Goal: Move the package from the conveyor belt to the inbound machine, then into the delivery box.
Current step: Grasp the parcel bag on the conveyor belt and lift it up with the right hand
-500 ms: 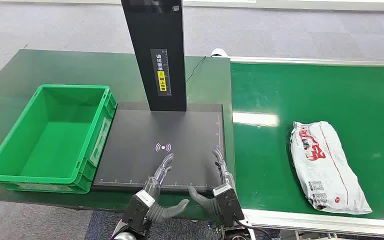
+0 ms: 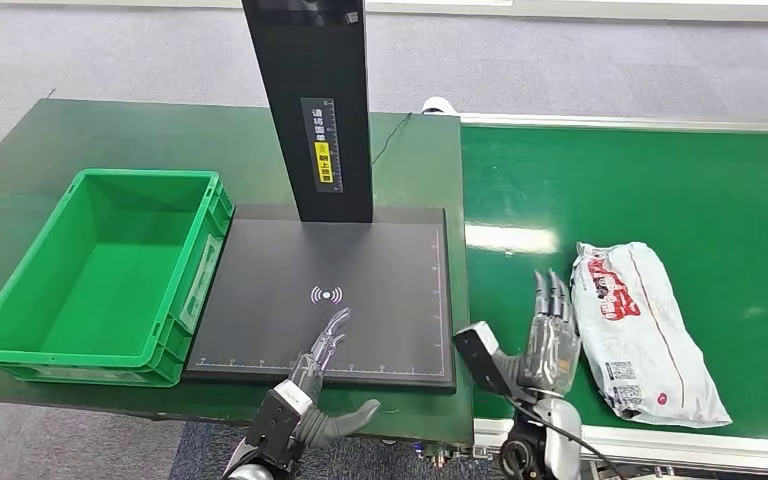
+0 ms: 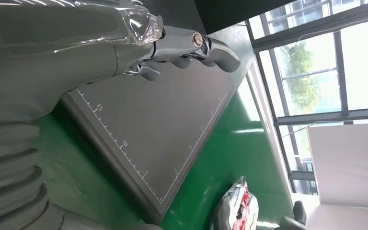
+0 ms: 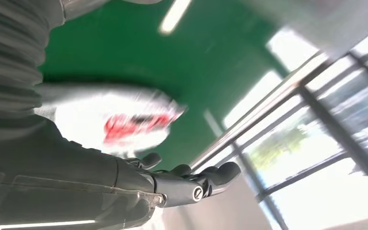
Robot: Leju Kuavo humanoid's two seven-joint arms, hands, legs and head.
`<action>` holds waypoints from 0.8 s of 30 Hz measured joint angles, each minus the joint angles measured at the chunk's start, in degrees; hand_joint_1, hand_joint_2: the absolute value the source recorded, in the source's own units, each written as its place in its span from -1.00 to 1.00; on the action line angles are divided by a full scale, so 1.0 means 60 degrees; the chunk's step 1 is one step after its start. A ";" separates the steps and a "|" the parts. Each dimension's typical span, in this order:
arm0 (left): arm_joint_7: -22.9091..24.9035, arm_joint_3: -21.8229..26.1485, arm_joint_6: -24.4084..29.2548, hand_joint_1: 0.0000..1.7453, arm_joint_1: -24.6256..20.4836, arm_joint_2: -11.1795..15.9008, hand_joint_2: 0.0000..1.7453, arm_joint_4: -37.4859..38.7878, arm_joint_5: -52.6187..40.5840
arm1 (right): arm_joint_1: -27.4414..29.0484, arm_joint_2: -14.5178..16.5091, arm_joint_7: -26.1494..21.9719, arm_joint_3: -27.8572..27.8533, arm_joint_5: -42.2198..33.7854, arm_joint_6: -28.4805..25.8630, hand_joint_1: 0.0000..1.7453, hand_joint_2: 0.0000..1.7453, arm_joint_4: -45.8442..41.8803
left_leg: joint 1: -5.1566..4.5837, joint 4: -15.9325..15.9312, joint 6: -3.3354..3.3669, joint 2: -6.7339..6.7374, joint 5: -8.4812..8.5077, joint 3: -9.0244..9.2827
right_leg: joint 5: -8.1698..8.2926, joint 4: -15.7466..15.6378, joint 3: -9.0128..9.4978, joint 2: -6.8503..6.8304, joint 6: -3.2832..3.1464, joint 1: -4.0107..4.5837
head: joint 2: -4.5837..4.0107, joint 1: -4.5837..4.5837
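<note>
A white plastic package (image 2: 642, 330) with red print lies on the green conveyor belt (image 2: 660, 190) at the right. My right hand (image 2: 550, 340) stands over the belt just left of the package, fingers straight and apart, holding nothing. The right wrist view shows the package (image 4: 120, 120) blurred, close beside that hand (image 4: 172, 184). My left hand (image 2: 310, 395) hovers at the near edge of the black inbound machine plate (image 2: 360, 270), fingers spread, empty. The left wrist view shows this hand (image 3: 124, 43) above the plate (image 3: 172, 115), with the package (image 3: 237, 208) farther off.
An empty green delivery box (image 2: 95, 275) stands left of the plate on the dark green table (image 2: 160, 135). The machine's black column (image 2: 310, 100) rises at the plate's far side. The belt's metal rail (image 2: 660, 440) runs along its near edge.
My right hand has swung from the plate's near right corner out over the belt, up beside the package. The package has slid slightly toward the left. The left hand has stayed put.
</note>
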 joint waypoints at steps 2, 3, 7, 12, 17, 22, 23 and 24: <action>-0.0021 0.0004 -0.0017 -1.00 -0.0004 0.0000 1.00 0.0000 0.0014 | -0.0403 -0.0285 0.0321 -0.0458 0.0309 0.0013 -1.00 1.00 0.0418 | 0.0000 0.0001 0.0001 0.0000 0.0000 0.0000 | 0.0001 0.0000 0.0000 0.0000 0.0001 -0.0001 | 0.0000 0.0000; -0.0030 0.0006 -0.0024 -1.00 -0.0004 0.0000 1.00 0.0000 0.0024 | -0.0624 -0.0445 0.0450 -0.0694 0.0423 0.0013 -1.00 1.00 0.0683 | -0.0001 0.0001 0.0001 -0.0002 0.0001 0.0000 | 0.0002 0.0000 0.0001 0.0000 0.0002 -0.0001 | 0.0000 0.0001; -0.0045 0.0010 -0.0037 -1.00 -0.0002 0.0001 1.00 -0.0002 0.0050 | -0.1481 -0.1083 0.1257 -0.1558 0.1023 0.0132 -1.00 1.00 0.1862 | -0.0004 0.0004 0.0003 -0.0008 0.0002 0.0000 | 0.0005 0.0000 0.0003 -0.0001 0.0005 -0.0004 | 0.0000 0.0001; -0.0007 0.0033 -0.0045 -1.00 0.0027 0.0005 1.00 -0.0069 0.0149 | -0.2280 -0.1812 0.2599 -0.2469 0.1992 0.0401 -1.00 1.00 0.3304 | -0.0006 0.0006 0.0003 -0.0018 0.0002 -0.0003 | 0.0006 0.0000 0.0003 -0.0004 0.0007 -0.0006 | 0.0000 0.0000; 0.0117 0.0048 -0.0052 -1.00 0.0107 0.0024 1.00 -0.0276 0.0175 | -0.2499 -0.2196 0.3197 -0.3111 0.2465 0.0881 -1.00 1.00 0.4058 | -0.0005 0.0006 0.0003 -0.0017 0.0000 -0.0005 | 0.0005 0.0000 0.0000 -0.0003 0.0006 -0.0005 | 0.0000 -0.0001; 0.0155 0.0046 -0.0076 -1.00 0.0187 0.0033 1.00 -0.0395 0.0218 | -0.2513 -0.2342 0.3370 -0.3671 0.2597 0.1923 -1.00 1.00 0.4360 | -0.0005 0.0005 0.0004 -0.0018 0.0000 -0.0004 | 0.0003 0.0000 0.0003 -0.0006 0.0006 -0.0005 | 0.0000 0.0000; 0.0163 0.0046 -0.0090 -1.00 0.0192 0.0033 1.00 -0.0402 0.0224 | -0.2522 -0.2355 0.3326 -0.3777 0.2588 0.2140 -1.00 1.00 0.4395 | -0.0005 0.0005 0.0004 -0.0018 0.0001 -0.0002 | 0.0003 0.0000 0.0005 -0.0006 0.0007 -0.0005 | 0.0000 0.0000; 0.0173 0.0046 -0.0109 -1.00 0.0195 0.0033 1.00 -0.0404 0.0230 | -0.2535 -0.2361 0.3246 -0.3881 0.2565 0.2381 -1.00 1.00 0.4427 | -0.0005 0.0006 0.0004 -0.0018 0.0001 0.0001 | 0.0003 -0.0001 0.0007 -0.0007 0.0007 -0.0005 | 0.0000 -0.0001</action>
